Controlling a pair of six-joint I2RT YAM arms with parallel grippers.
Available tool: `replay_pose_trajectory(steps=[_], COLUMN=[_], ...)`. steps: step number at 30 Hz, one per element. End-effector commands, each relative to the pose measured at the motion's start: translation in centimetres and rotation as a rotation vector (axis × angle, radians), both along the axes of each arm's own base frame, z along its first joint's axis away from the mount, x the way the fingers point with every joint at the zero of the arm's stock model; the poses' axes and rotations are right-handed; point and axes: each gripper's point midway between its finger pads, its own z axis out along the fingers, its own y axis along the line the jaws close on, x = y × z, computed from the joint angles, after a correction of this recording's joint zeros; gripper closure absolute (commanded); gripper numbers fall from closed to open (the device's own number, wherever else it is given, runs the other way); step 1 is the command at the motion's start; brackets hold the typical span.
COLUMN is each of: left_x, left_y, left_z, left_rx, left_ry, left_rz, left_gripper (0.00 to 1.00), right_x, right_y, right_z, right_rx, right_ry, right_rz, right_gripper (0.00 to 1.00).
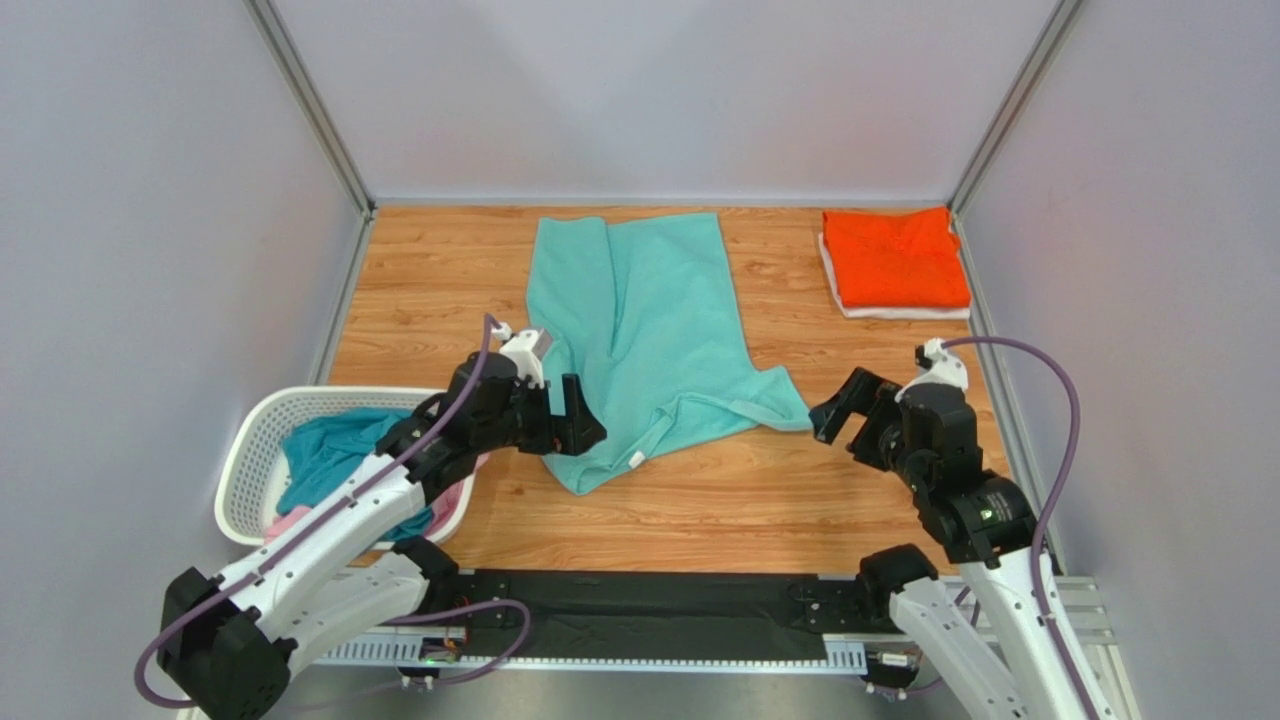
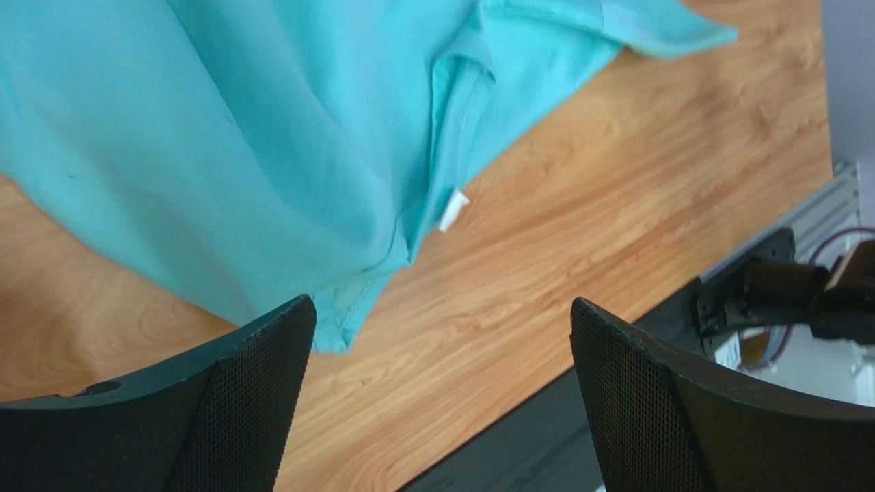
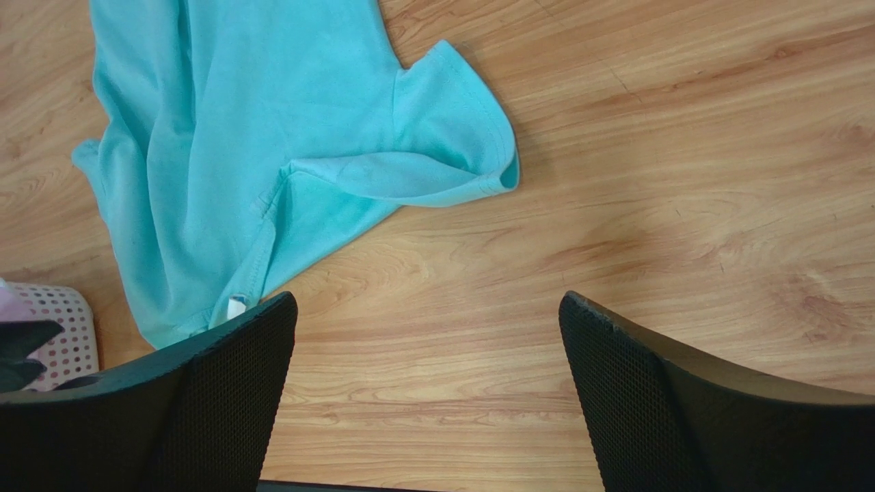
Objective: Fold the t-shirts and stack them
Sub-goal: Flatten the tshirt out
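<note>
A mint-teal t-shirt (image 1: 649, 333) lies rumpled in the middle of the wooden table, collar end toward the near edge. It also shows in the left wrist view (image 2: 257, 144) and the right wrist view (image 3: 257, 144). A folded bright orange t-shirt (image 1: 894, 255) lies on a folded white one (image 1: 902, 311) at the back right. A darker teal-blue shirt (image 1: 334, 450) and a bit of pink cloth (image 1: 286, 525) lie in the basket. My left gripper (image 1: 568, 419) is open and empty just left of the mint shirt's near corner. My right gripper (image 1: 845, 413) is open and empty just right of its sleeve (image 3: 452, 138).
A white plastic laundry basket (image 1: 248, 450) stands at the near left under my left arm. A black rail (image 1: 646, 608) runs along the table's near edge. Grey walls close in the table on three sides.
</note>
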Motion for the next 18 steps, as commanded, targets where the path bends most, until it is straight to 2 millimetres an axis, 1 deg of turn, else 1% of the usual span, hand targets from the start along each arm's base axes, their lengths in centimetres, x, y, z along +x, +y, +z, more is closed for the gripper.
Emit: replay_pose_trajectory(steps=[1,2,3,4,5,6,7,8,9,10,11,12,13,14,15,16,17,18], left_x=[1.8,2.2,2.8,3.0,3.8,4.6,5.0,5.6,6.3,7.4,7.9,8.5,10.0,10.7,12.0,12.3,12.9,13.7], left_y=[1.5,1.6,1.9,1.7,2.3,3.4,4.0,4.3,4.6,4.4,4.1,3.9,3.3,3.0,2.5,1.8,1.6,1.7], left_z=[0.2,0.2,0.2,0.8,0.1,-0.1,0.8,-0.1,-0.1,-0.3,-0.5,-0.7,-1.1,-1.3,-0.9,-2.3,-2.8,-2.9], left_rx=[0.081,0.096,0.120,0.129,0.180,0.242,0.273,0.323,0.349,0.364,0.365,0.370,0.370,0.370,0.344,0.338,0.333,0.325], left_ry=[0.010,0.017,0.014,0.021,0.050,0.053,0.072,0.108,0.106,0.115,0.122,0.120,0.121,0.120,0.107,0.152,0.174,0.184], left_rz=[0.132,0.150,0.169,0.165,0.218,0.285,0.320,0.345,0.370,0.378,0.373,0.364,0.360,0.353,0.344,0.312,0.310,0.319], left_gripper=[0.00,0.00,0.00,0.00,0.00,0.00,0.00,0.00,0.00,0.00,0.00,0.00,0.00,0.00,0.00,0.00,0.00,0.00], right_x=[1.4,1.6,1.9,2.3,2.5,2.9,3.3,3.2,4.0,3.8,4.3,4.3,4.2,4.3,4.9,5.3,5.5,5.8], right_y=[1.7,2.3,3.2,3.7,4.2,4.6,4.9,5.9,6.1,7.3,8.4,9.3,10.6,11.3,12.1,13.2,13.7,14.2], right_z=[1.0,0.8,0.9,0.1,-0.2,-0.4,-1.3,-1.5,-2.0,-2.3,-2.1,-2.5,-3.8,-4.2,-5.4,-6.4,-5.8,-7.3], right_rx=[0.022,0.024,0.052,0.050,0.054,0.050,0.035,0.035,0.020,0.019,0.035,0.049,0.037,0.033,0.021,0.011,0.024,0.012], right_ry=[-0.021,-0.013,-0.009,0.027,0.041,0.045,0.073,0.079,0.080,0.085,0.065,0.076,0.115,0.122,0.150,0.184,0.166,0.211], right_rz=[0.080,0.112,0.150,0.160,0.171,0.175,0.173,0.207,0.186,0.227,0.251,0.263,0.299,0.314,0.312,0.325,0.330,0.336], right_gripper=[0.00,0.00,0.00,0.00,0.00,0.00,0.00,0.00,0.00,0.00,0.00,0.00,0.00,0.00,0.00,0.00,0.00,0.00])
